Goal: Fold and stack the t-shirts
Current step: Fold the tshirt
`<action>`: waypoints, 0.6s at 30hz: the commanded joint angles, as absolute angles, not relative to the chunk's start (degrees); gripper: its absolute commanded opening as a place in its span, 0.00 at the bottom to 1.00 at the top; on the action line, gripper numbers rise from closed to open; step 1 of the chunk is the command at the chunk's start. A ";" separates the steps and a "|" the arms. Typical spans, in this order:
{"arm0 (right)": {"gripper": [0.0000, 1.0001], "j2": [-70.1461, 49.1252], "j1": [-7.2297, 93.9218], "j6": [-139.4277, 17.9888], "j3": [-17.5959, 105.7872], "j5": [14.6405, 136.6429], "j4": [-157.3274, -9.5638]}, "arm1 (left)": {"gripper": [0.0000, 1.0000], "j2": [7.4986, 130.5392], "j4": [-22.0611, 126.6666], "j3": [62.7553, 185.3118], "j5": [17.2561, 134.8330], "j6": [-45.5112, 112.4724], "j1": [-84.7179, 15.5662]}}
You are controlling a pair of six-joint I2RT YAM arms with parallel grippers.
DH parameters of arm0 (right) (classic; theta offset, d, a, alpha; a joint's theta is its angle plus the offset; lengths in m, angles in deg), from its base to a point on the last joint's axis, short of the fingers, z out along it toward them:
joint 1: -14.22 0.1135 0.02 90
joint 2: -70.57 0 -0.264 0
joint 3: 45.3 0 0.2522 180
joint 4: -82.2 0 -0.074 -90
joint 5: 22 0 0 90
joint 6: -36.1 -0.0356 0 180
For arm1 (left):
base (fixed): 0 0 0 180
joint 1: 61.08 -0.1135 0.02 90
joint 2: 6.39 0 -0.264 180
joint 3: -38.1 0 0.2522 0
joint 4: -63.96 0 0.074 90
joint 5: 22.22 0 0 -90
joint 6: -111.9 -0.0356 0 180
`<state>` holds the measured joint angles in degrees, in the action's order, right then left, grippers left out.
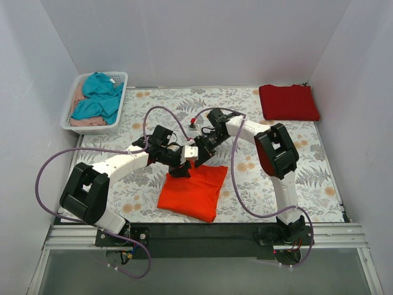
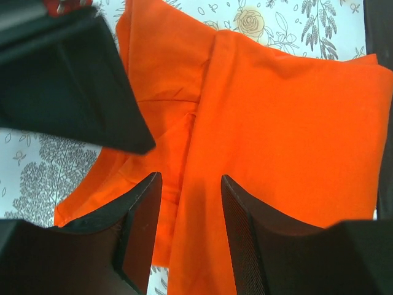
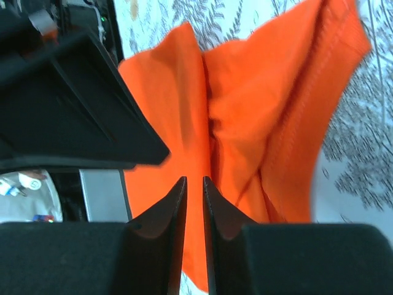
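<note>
The bright orange-red t-shirt (image 1: pixel 195 192) lies roughly folded on the table's near middle. The darker crimson t-shirt (image 1: pixel 288 102) lies folded at the back right corner. Both grippers meet over the orange-red shirt's far left corner. My left gripper (image 1: pixel 179 166) is open, and in its wrist view (image 2: pixel 188 178) a fold of the shirt (image 2: pixel 295 123) runs under the gap between its fingers. My right gripper (image 1: pixel 198 151) shows its jaws (image 3: pixel 194 179) closed to a thin slit with orange cloth (image 3: pixel 245 92) in it, apparently pinching the shirt.
A white basket (image 1: pixel 72 101) at the back left holds a teal garment (image 1: pixel 101 95) and a pale pink one (image 1: pixel 83 121). White walls close off three sides. A floral cloth (image 1: pixel 307 184) covers the table. A purple cable (image 1: pixel 153 110) loops over the left arm.
</note>
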<state>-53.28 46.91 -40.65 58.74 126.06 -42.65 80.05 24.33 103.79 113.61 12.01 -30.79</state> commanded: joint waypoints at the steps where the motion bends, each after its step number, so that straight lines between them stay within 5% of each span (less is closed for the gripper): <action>1: 0.21 -54.32 47.79 -46.60 61.19 129.52 -47.55 | 0.42 80.18 25.94 103.11 113.23 7.84 -29.26; 12: 0.22 -60.20 48.58 -49.95 59.69 125.92 -50.73 | 0.36 84.93 27.96 100.73 110.15 7.66 -27.24; 17: 0.21 -61.35 48.58 -49.69 58.55 125.04 -50.73 | 0.16 83.79 28.14 100.99 109.80 9.07 -26.27; 18: 0.21 -61.44 48.50 -49.69 58.29 125.04 -50.90 | 0.04 83.35 28.14 101.26 109.88 9.50 -26.10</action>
